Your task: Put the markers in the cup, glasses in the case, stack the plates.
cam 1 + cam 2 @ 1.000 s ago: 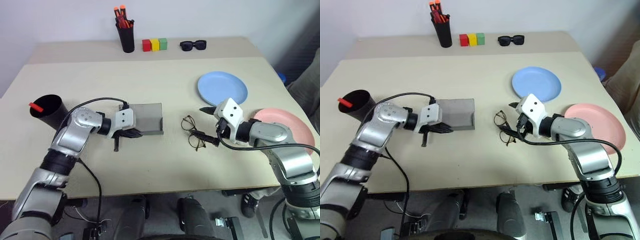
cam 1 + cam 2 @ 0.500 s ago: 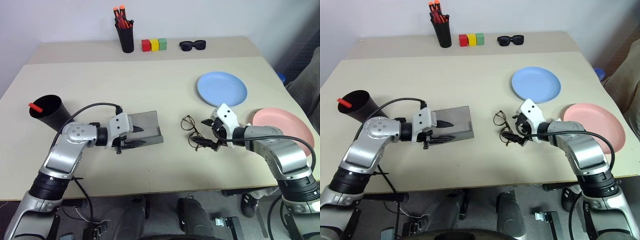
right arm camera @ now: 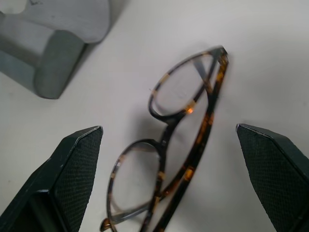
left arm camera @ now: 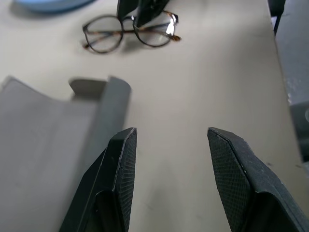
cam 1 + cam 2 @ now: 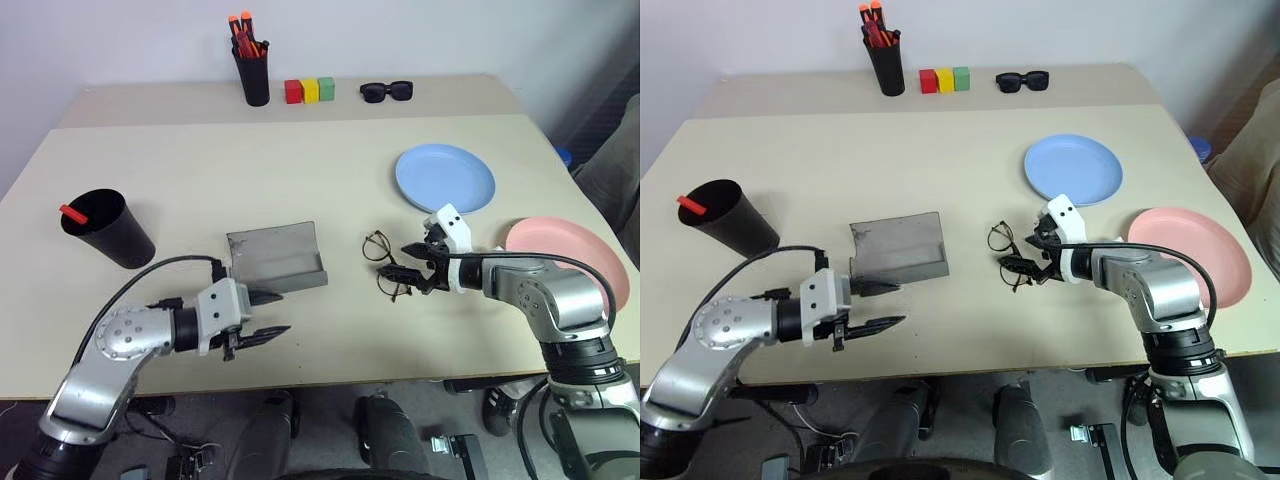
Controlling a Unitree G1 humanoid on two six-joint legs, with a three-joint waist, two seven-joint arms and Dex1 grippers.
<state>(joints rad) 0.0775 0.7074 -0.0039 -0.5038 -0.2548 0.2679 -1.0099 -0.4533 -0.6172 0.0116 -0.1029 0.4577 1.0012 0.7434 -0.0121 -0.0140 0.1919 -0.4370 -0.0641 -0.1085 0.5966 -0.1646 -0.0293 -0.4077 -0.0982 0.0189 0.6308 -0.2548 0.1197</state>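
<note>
- On the beige table (image 5: 300, 170), near its middle, the grey felt-like spectacle case (image 5: 275, 258) lies with its hinged lid thrown open and nothing inside – ready to be filled.
- Just to the right of it lie the thin wire-framed glasses with mottled brown rims (image 5: 382, 262), folded flat on the tabletop, apart from the case.
- The right gripper (image 5: 412, 263) sits low over the glasses with its 2 black fingers spread wide; in the right wrist view the frame lies between them, untouched as far as I can tell.
- The left gripper (image 5: 266, 314) hangs just in front of the case's near edge, its 2 fingers parted and gripping nothing; the left wrist view shows the case beside 1 finger and bare table between them.
- The wide, tapered matte black cup (image 5: 106, 227) stands at the left of the table with a red-orange pen end (image 5: 71, 213) sticking out of it, so at least 1 marker seems to be in; whether the other is inside I cannot tell.
- The light blue round plate (image 5: 444, 178) and the salmon pink round plate (image 5: 568, 256) lie side by side at the right, close but not stacked.
- My reading – markers partly or wholly done, case opened, glasses next to be picked up, plates left for last.
</note>
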